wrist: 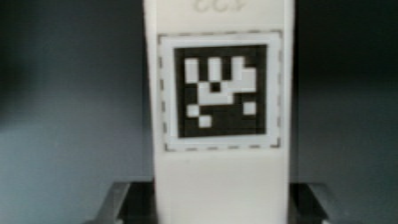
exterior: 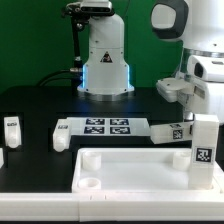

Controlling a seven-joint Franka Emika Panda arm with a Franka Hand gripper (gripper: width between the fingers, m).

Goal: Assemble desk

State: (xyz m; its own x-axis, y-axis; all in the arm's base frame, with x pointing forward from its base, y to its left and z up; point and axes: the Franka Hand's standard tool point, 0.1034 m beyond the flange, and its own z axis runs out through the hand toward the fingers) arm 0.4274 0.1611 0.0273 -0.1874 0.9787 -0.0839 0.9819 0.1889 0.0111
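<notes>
On the exterior view's right, the gripper (exterior: 203,113) holds the held leg (exterior: 205,152) lying flat, near its right end, tag facing the camera. Another leg stands at the right end of the panel (exterior: 130,168), which lies flat at the near edge of the black table (exterior: 30,100). Two round corner holes show at the panel's left. Whether the standing leg's foot touches the panel cannot be told. Farther back lies the marker board (exterior: 105,127), with the held leg (exterior: 172,131) just to its right and a third leg (exterior: 12,128) lying well apart at the left.

From the wrist view, the held leg (wrist: 214,100) fills the picture. The fingers (wrist: 125,205) press on its two opposite flat sides, so the gripper (wrist: 210,203) looks clenched on it.

The leg is probably light, stiff, smooth plastic. It should bear a firm pinch but might twist or slide. A grip on the flat faces near one end, leaving the other end free, suits it.
</notes>
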